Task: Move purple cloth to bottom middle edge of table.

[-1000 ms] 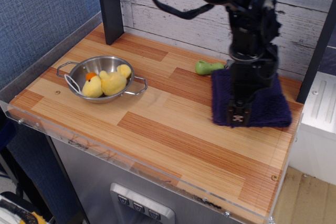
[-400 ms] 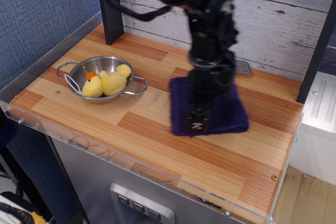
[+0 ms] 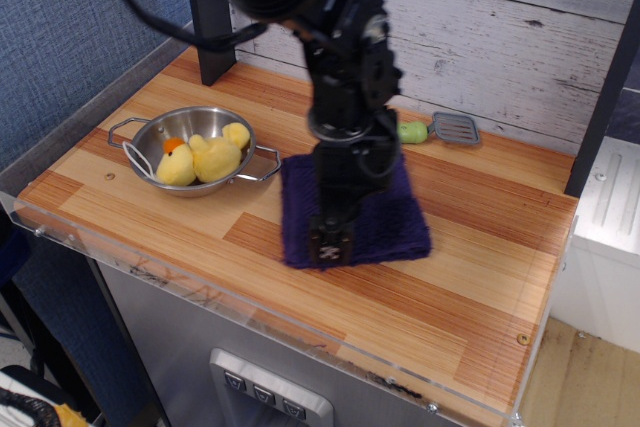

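Fingers: the fingers (image 3: 329,245) point down at the near left part of the purple cloth (image 3: 390,219); whether they pinch its edge or only press on it cannot be told, since the tips are dark against dark pile and the gap does not show.
Purple cloth: lies flat on the surface (image 3: 455,292), spread mostly behind and to the right of the fingers, with its near edge running level with the tips.
Cloth shape: roughly square, no clear long axis; its near edge is skewed a little against the front rim.
Deciding relation: the front rim of the surface lies just ahead of the fingers, with a band of bare wood between cloth and rim; the goal is toward the camera, so I judge the remaining pull to run forward and to the left, cloth trailing behind the tips.
Arm: the single black arm (image 3: 345,97) rises behind the fingers and hides the middle of the cloth.
Steel bowl: the steel bowl (image 3: 165,134) with yellow plush toys (image 3: 205,158) sits to the left of the fingers, near the cloth's left edge but apart from it.
Far side: a spatula with a green handle (image 3: 412,132) and a grey slotted head lies behind the cloth, well apart from the fingers.
Risk: a forward drag could bunch the fuzzy cloth.
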Robot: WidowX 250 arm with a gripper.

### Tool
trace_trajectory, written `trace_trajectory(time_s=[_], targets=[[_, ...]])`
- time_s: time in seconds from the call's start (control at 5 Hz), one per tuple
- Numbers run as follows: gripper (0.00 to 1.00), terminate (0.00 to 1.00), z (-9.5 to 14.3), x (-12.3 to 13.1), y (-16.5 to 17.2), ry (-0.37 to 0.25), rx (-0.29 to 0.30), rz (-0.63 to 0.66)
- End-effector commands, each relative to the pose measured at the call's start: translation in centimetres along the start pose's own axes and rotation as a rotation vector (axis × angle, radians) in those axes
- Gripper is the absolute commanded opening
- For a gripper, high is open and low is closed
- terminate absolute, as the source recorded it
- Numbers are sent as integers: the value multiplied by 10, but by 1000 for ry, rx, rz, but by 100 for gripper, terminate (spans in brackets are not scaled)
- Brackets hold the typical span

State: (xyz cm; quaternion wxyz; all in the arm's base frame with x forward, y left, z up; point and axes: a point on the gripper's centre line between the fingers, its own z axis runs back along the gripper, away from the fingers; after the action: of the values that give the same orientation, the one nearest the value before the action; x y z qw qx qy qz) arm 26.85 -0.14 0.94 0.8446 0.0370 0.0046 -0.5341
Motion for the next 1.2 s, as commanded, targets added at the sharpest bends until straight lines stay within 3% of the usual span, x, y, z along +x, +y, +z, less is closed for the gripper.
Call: trace_trajectory(time_s=[0.0, 0.4, 0.6, 1.0], targets=[[100, 0, -2, -27, -19, 40, -36, 15], [100, 0, 0, -35, -26, 48, -36, 15], [100, 0, 5, -30, -23, 17, -32, 1], [100, 0, 38, -22, -17, -27, 33, -12]])
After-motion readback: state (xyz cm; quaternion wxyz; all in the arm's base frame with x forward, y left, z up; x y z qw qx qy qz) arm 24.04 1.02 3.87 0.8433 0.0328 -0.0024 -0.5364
